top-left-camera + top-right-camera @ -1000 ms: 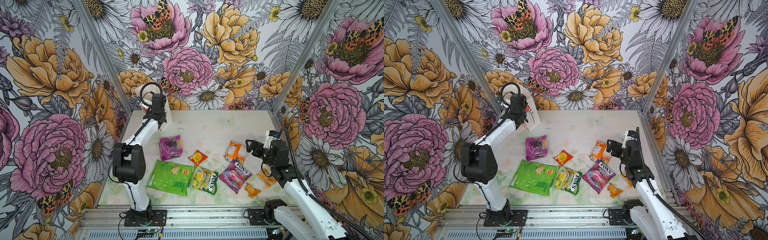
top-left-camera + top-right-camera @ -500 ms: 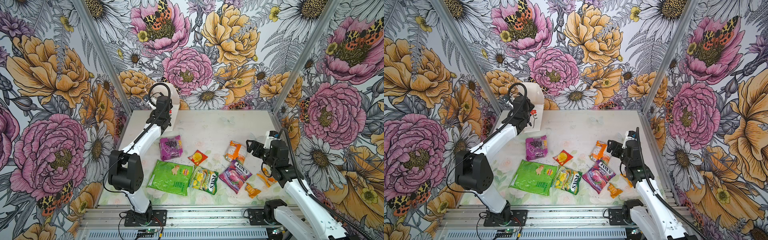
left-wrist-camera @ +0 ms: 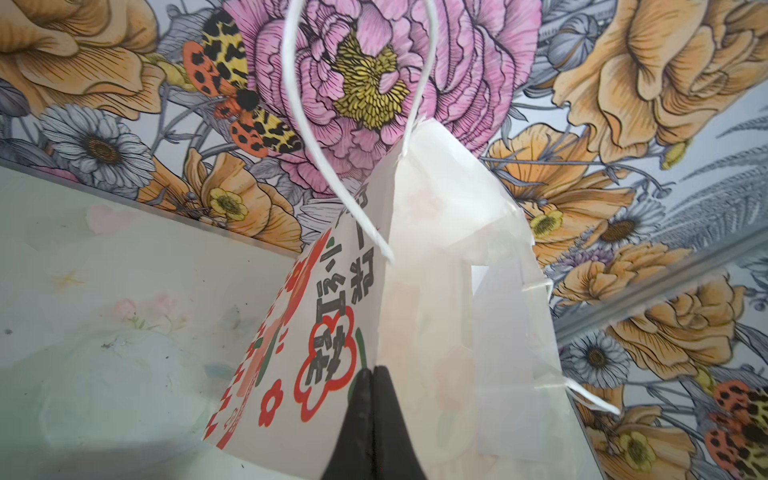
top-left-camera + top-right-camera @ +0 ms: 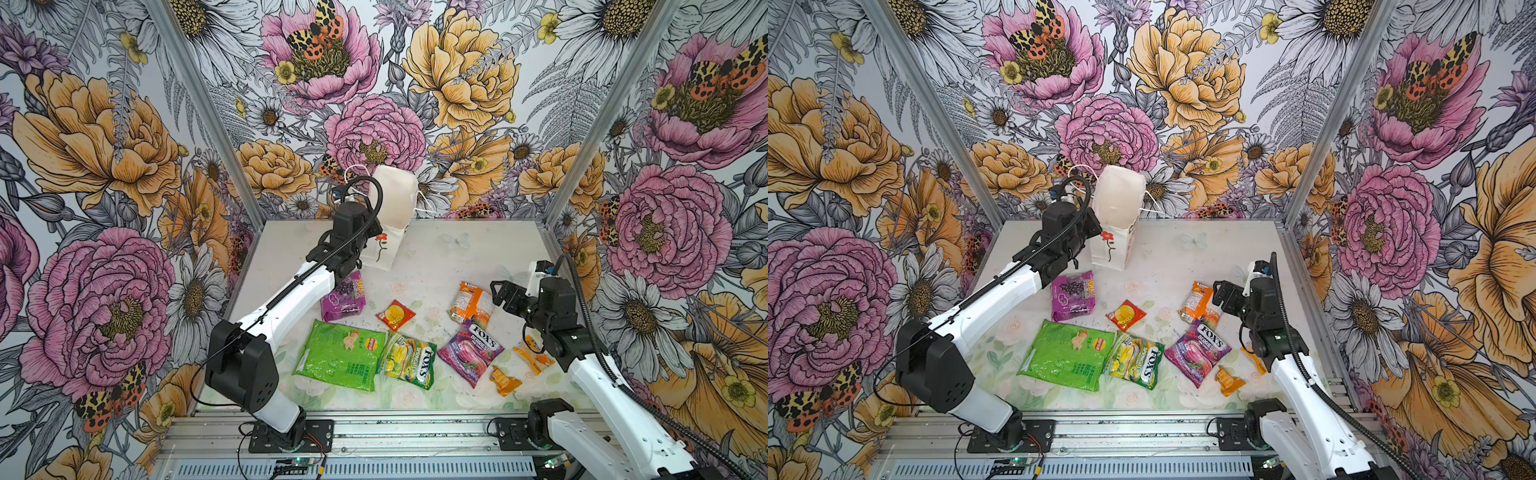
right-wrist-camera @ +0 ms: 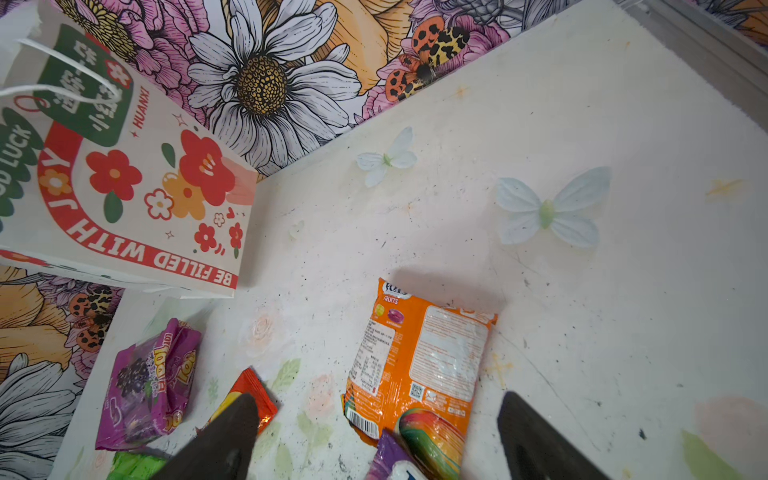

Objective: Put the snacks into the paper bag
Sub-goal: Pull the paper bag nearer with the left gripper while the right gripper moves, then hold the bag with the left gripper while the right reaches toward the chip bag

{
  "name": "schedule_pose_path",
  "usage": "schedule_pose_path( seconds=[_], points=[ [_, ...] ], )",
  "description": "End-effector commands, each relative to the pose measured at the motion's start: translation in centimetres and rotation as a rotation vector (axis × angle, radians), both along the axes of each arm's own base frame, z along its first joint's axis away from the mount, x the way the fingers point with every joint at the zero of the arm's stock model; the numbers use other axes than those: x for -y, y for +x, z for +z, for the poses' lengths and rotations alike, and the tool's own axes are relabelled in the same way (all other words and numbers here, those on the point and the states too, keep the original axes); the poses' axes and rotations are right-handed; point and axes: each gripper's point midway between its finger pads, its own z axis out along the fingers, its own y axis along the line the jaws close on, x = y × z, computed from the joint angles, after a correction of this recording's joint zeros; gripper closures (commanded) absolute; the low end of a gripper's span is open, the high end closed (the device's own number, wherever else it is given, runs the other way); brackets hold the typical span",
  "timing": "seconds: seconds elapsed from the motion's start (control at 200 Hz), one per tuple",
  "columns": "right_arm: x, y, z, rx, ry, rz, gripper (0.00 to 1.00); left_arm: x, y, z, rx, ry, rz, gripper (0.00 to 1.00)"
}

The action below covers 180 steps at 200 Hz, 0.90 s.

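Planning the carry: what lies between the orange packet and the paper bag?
Nothing: the table between orange packet and paper bag is bare, shown in both top views and the right wrist view.

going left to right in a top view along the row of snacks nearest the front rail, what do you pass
big green packet → green-yellow FOX'S packet → purple FOX'S packet → small orange wrapper → second small orange wrapper
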Motion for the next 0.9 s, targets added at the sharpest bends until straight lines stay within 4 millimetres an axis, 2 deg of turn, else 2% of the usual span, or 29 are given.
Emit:
schedule_pose_path(
  seconds=[0.0,0.2,0.305,0.435,0.666,0.896],
  points=[
    [-0.8,0.1,1.1,-0.003,0.046,0.024,0.09,2.5,-2.1,-0.1,-0.017,0.007,-0.135,1.00],
    [-2.0,-0.1,-0.2,-0.070,0.091,0.058,0.11,5.3,-3.7,-2.6,-0.082,0.025,-0.233,1.00],
    [-3.0,-0.4,-0.7,-0.098,0.099,0.095,0.12,5.2,-4.1,-3.3,-0.099,0.058,-0.240,1.00],
    [-5.2,-1.5,-1.4,-0.145,0.095,0.158,0.13,4.3,-4.4,-3.2,-0.091,0.114,-0.219,1.00],
    [-12.0,-4.8,-3.0,-0.215,0.054,0.313,0.14,2.7,-5.1,-3.7,-0.089,0.160,-0.188,1.00],
    [-19.8,-7.2,-4.5,-0.247,-0.101,0.486,0.14,-0.1,-5.8,-3.4,-0.053,0.156,-0.175,1.00]
  ],
)
